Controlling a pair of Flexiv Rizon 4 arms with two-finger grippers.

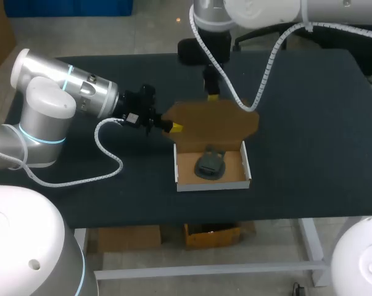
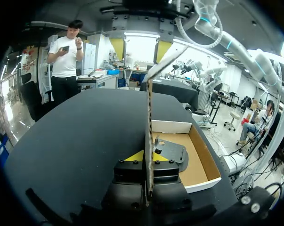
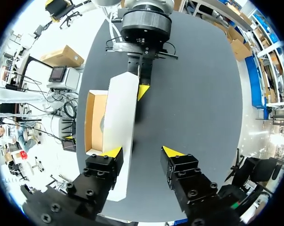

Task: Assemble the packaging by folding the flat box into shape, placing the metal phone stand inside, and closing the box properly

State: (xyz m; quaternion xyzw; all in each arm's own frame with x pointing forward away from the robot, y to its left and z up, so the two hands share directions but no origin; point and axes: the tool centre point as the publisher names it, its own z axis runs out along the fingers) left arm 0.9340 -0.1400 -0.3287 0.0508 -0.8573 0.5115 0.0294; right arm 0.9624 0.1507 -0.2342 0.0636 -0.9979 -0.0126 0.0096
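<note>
Centre-frame on the black tabletop [image 1: 309, 123], the white cardboard box [image 1: 213, 184] holds the grey metal phone stand [image 1: 209, 165]; its lid [image 1: 213, 120], likely light and bendy, is sensibly clamped edgewise by the left pincer [image 1: 172, 127], right pincer [image 1: 213, 97] unclenched.

The table [image 1: 309, 123] has a dark, matte top. Its frame [image 1: 204, 269] looks pale, perhaps painted metal.
</note>
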